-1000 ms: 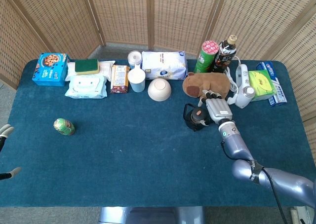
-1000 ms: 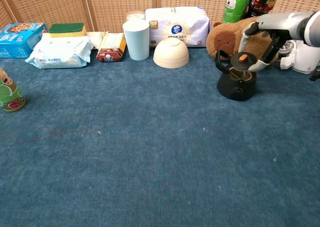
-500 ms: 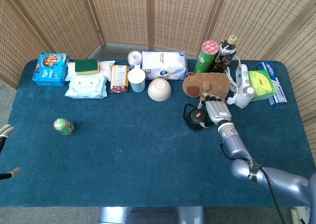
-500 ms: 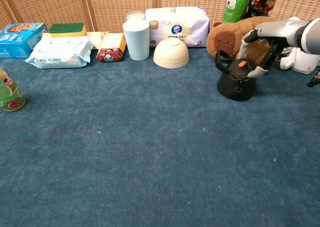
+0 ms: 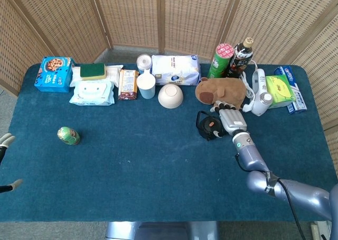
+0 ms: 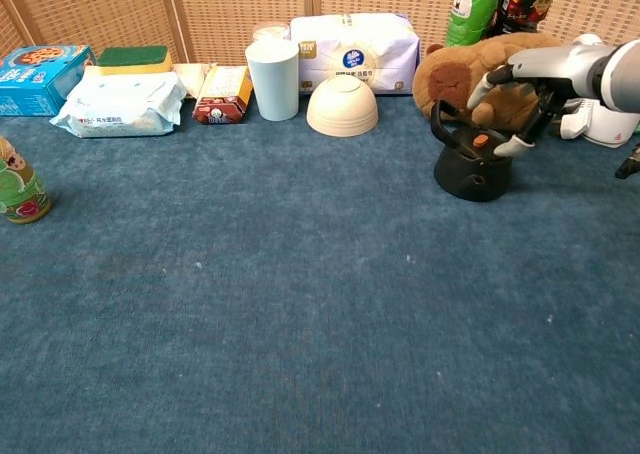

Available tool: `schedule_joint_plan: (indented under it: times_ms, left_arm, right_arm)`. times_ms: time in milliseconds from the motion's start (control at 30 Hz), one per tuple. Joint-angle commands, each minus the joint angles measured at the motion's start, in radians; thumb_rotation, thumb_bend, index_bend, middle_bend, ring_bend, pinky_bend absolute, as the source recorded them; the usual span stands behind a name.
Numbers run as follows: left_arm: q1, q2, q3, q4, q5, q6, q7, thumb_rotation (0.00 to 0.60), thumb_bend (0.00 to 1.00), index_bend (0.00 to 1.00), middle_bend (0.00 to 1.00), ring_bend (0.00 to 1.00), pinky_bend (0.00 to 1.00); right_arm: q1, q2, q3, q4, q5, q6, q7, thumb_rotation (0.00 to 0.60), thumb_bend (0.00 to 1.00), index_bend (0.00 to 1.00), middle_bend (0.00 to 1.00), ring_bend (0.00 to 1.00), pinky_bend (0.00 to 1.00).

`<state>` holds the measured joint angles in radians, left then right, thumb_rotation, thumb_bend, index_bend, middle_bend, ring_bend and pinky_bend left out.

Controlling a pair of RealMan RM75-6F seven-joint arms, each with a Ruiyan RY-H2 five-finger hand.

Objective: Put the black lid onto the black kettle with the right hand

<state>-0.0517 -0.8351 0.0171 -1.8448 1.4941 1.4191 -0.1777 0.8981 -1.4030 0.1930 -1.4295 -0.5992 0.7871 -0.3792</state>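
The black kettle (image 5: 206, 129) (image 6: 472, 172) stands on the blue table in front of a brown plush toy. The black lid (image 5: 213, 125) (image 6: 480, 141), with its orange knob, sits in the kettle's top opening. My right hand (image 5: 231, 117) (image 6: 522, 84) hovers just right of and above the kettle. Its fingers are spread, one raised over the handle and another close beside the lid, and nothing is held between them. Only the fingertips of my left hand (image 5: 5, 142) show, at the head view's left edge, apart and empty.
Behind the kettle lie the plush toy (image 5: 221, 89), a white bowl (image 6: 342, 105), a pale cup (image 6: 273, 79) and a white pack (image 6: 353, 40). Two bottles (image 5: 230, 60) and a white appliance (image 5: 259, 94) stand at the right. A small green jar (image 5: 68, 136) sits far left.
The lid has dropped from just above the kettle into its opening. My right hand's fingers have spread away from the knob and the hand has lowered slightly.
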Motion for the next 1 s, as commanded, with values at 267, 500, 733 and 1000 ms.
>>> schedule_joint_plan:
  times_ms: [267, 500, 733, 1000]
  left_arm:
    - [0.001, 0.002, -0.001, 0.002, -0.002, 0.002, -0.007, 0.600, 0.12, 0.00, 0.00, 0.00, 0.04]
    - [0.000, 0.005, 0.000, 0.005, 0.004, 0.001, -0.019, 0.600, 0.12, 0.00, 0.00, 0.00, 0.04]
    - [0.006, 0.009, 0.008, 0.004, 0.031, 0.014, -0.029, 0.600, 0.12, 0.00, 0.00, 0.00, 0.04]
    - [0.022, 0.010, 0.021, 0.008, 0.060, 0.041, -0.036, 0.600, 0.12, 0.00, 0.00, 0.00, 0.04]
  right_arm:
    - [-0.006, 0.035, 0.002, -0.054, -0.021, 0.036, 0.002, 0.600, 0.32, 0.13, 0.04, 0.01, 0.00]
    - [-0.069, 0.152, -0.025, -0.206, -0.124, 0.125, 0.008, 0.600, 0.22, 0.12, 0.04, 0.01, 0.00]
    - [-0.217, 0.272, -0.098, -0.351, -0.402, 0.272, 0.103, 0.597, 0.00, 0.12, 0.04, 0.00, 0.00]
    - [-0.399, 0.282, -0.209, -0.349, -0.753, 0.519, 0.207, 0.559, 0.00, 0.13, 0.04, 0.00, 0.00]
